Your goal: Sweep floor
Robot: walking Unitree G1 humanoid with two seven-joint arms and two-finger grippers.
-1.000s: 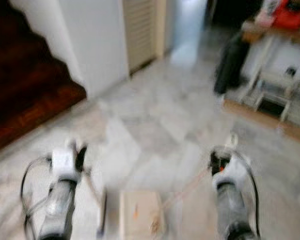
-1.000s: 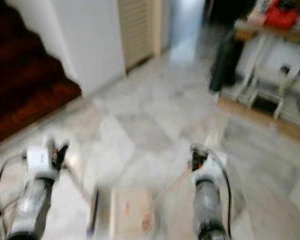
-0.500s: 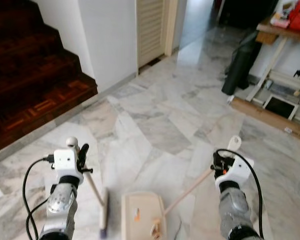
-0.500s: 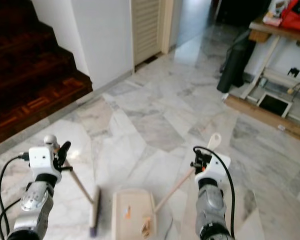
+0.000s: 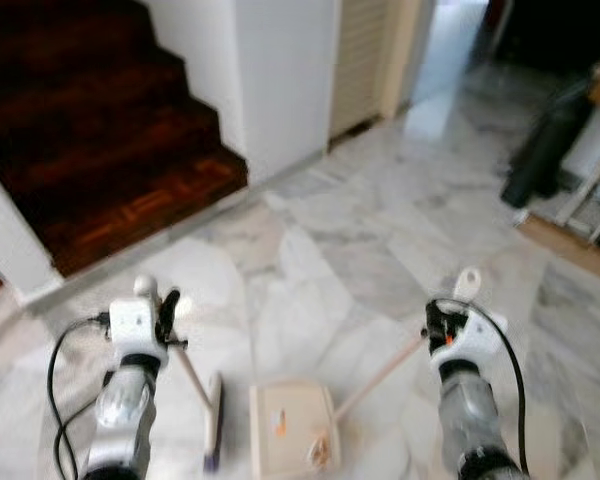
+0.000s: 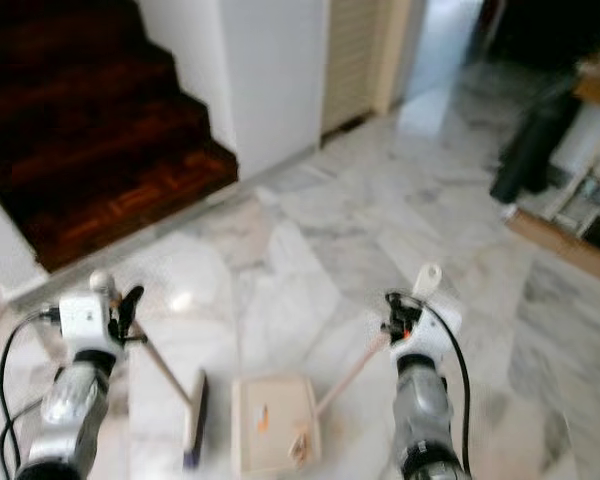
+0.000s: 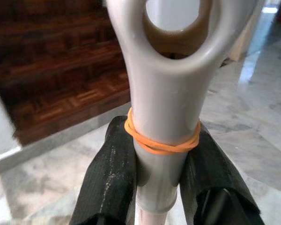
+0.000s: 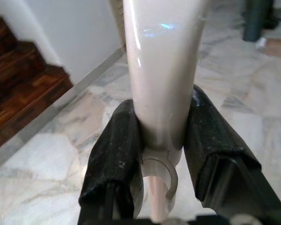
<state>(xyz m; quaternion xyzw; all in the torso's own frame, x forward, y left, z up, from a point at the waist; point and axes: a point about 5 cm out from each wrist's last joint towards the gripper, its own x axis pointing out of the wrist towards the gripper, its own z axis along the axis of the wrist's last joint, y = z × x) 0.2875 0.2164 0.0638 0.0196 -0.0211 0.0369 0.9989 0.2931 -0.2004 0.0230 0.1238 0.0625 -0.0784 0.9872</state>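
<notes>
Now carrying tools: left gripper (image 7: 161,187) clamping grey broom handle (image 7: 166,117), right gripper (image 8: 164,154) clamping cream dustpan handle (image 8: 161,70); cream dustpan (image 5: 290,428) at 6 o'clock, holding scraps. Next, likely: hunting debris on grey marble floor (image 5: 380,250).

Both arms up front, each gripper clamped on a handle

The left gripper (image 7: 160,187) has its two black fingers (image 7: 110,178) squeezed tight on the broom handle (image 7: 166,103), silver forearm angled up from the lower left with a black cable looping off the wrist. The right gripper (image 8: 165,164) is the same deal, fingers (image 8: 114,154) pinched on the dustpan handle (image 8: 161,65), arm raised at about the same height on the right side.
</notes>
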